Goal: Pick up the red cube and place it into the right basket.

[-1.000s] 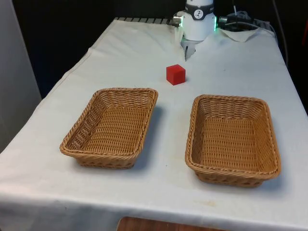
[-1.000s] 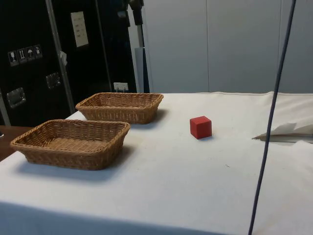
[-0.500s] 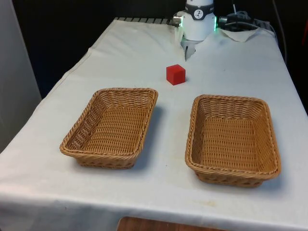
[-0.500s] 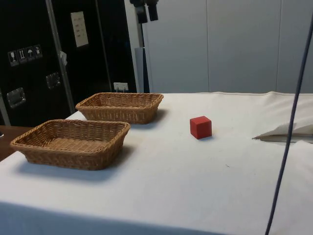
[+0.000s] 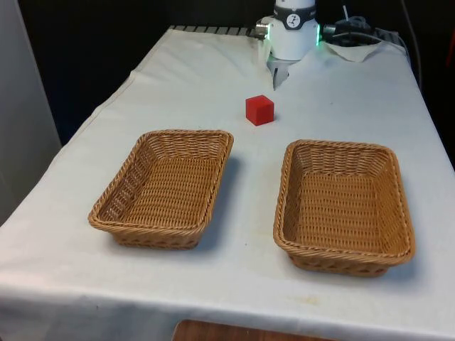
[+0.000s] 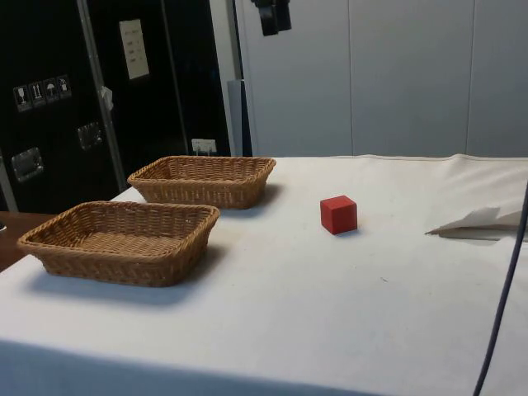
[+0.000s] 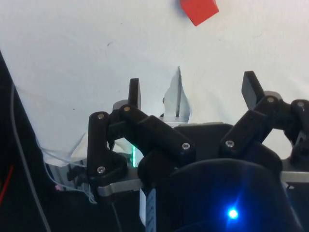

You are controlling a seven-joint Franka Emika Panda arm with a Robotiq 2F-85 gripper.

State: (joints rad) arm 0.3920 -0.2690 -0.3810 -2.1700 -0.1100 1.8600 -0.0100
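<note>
So | gripper (image 7: 190, 92) drifted over toward cube (image 7: 199, 10) since a sec ago | fingers apart, empty | cube well ahead, basket (image 5: 344, 206) waiting

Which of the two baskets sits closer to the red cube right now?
It's close, but the basket on the front view's left looks slightly closer: its far corner lies just short of the red cube, while the other basket sits a little farther from the cube.

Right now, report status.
Gripper open, high above the table, holding nothing. Red cube on the cloth, untouched. Right basket empty. Nothing blocking.
</note>
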